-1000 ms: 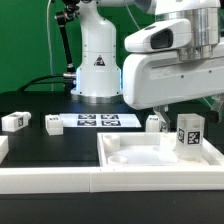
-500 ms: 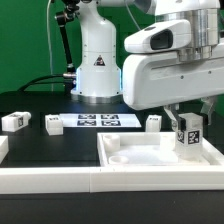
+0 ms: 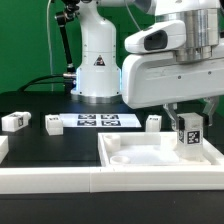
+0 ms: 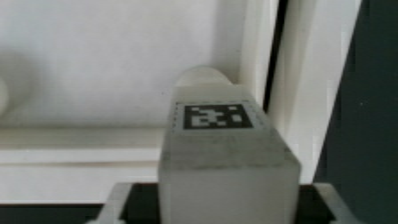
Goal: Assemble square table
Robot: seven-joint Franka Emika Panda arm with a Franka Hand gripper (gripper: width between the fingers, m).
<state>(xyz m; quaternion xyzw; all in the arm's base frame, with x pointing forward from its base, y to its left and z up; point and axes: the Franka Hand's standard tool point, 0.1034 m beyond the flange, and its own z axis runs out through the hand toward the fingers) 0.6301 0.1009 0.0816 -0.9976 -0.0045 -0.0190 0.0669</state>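
Four white block legs and one square table top are in the exterior view. From the exterior view's left, the first leg (image 3: pixel 14 121) lies on the black table, with the second leg (image 3: pixel 51 124) just beside it. Next comes the marker board (image 3: pixel 98 121), flat, carrying two rows of black-and-white tags. The third leg (image 3: pixel 154 122) sits right of the board. Farthest right, the gripper (image 3: pixel 189 121) pinches the fourth leg (image 3: pixel 189 136) upright, its jaws pressed against two opposite sides, over the right part of the square table top (image 3: pixel 130 158), close to its raised rim. The wrist view shows this leg's tag facing the camera. The robot base (image 3: pixel 97 65) bears a triangular mark, too small to read.
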